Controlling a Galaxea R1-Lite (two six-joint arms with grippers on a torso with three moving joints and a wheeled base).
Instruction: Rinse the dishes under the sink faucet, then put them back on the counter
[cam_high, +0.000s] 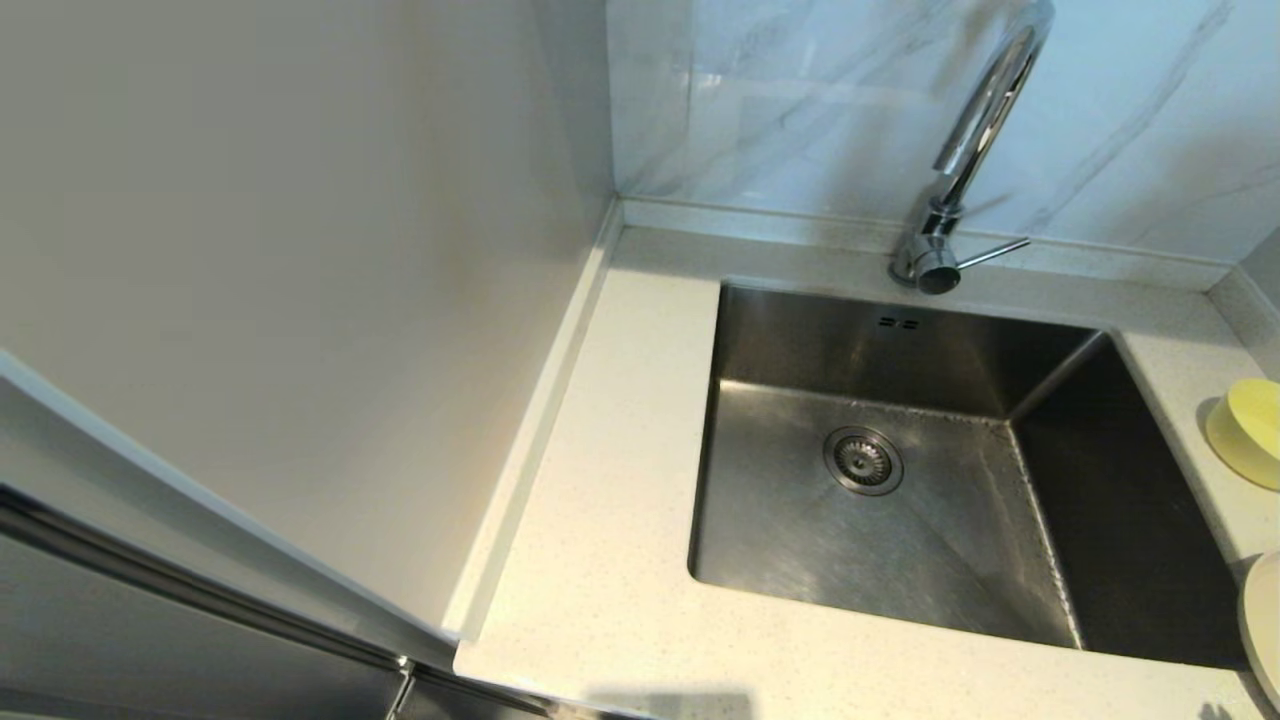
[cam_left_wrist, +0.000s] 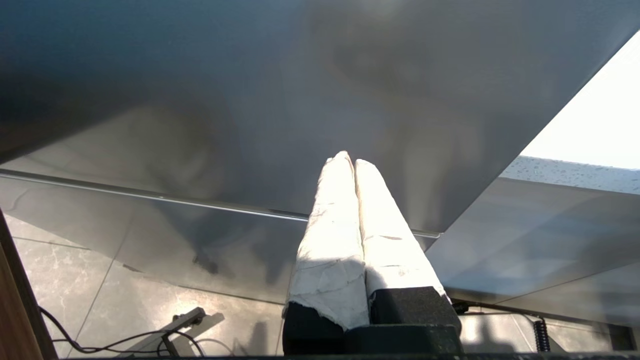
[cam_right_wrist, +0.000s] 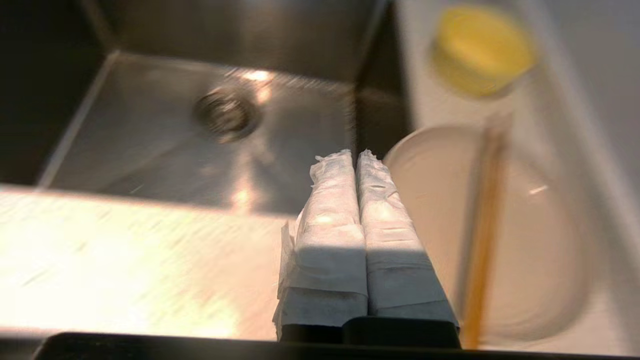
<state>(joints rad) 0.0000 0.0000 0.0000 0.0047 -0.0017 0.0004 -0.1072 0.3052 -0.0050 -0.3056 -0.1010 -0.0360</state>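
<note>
Now my right pincer (cam_right_wrist: 356, 155) hangs closed and empty beside the plate (cam_right_wrist: 525, 240); chopsticks (cam_right_wrist: 482, 225) lie across it on the bench (cam_right_wrist: 125, 265), so tilting could spill them.

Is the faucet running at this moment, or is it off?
Off, as far as shows: no stream falls from the faucet, and the sink basin around the drain holds no pooled water.
</note>
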